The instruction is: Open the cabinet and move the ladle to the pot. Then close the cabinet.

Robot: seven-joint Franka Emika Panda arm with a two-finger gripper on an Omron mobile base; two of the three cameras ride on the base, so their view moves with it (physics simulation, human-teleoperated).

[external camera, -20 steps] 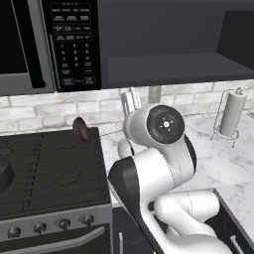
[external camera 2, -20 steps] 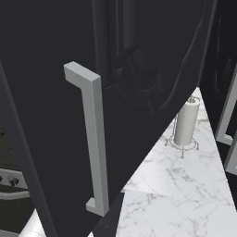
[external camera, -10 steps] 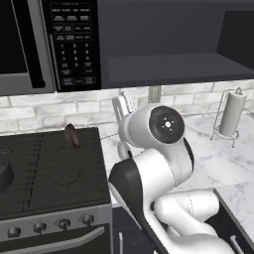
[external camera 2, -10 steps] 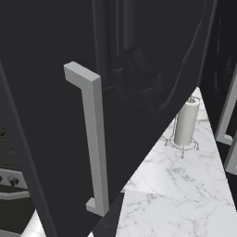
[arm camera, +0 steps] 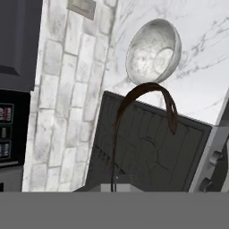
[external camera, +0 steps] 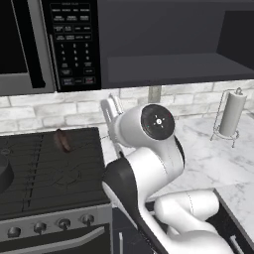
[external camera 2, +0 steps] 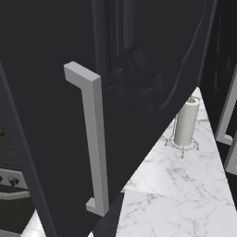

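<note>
The ladle [external camera: 63, 140] hangs in the air over the back of the black stove [external camera: 44, 183], its brown cup pointing left. Its thin handle runs right toward my wrist. In the hand view the ladle [arm camera: 147, 100] reaches away from my gripper [arm camera: 114, 188], which is shut on the end of the handle. The edge of the dark pot [external camera: 3, 174] shows at the far left of the stove. The cabinet [external camera: 168, 64] stands open, its dark shelf bare. Its door [external camera 2: 46, 69] with the silver bar handle [external camera 2: 94, 139] swings out close to the right base camera.
A black microwave [external camera: 64, 39] hangs left of the cabinet. A pale speckled bowl [arm camera: 153, 51] sits on the marble counter beside the stove. At the counter's back right stands a paper towel holder [external camera: 232, 114]. My own arm [external camera: 149, 149] blocks the middle of the left base view.
The ladle has travelled left, and a little lower in the picture, from the stove's right edge to above its back middle. The arm's upper joint swung left with it. The cabinet door has not moved.
</note>
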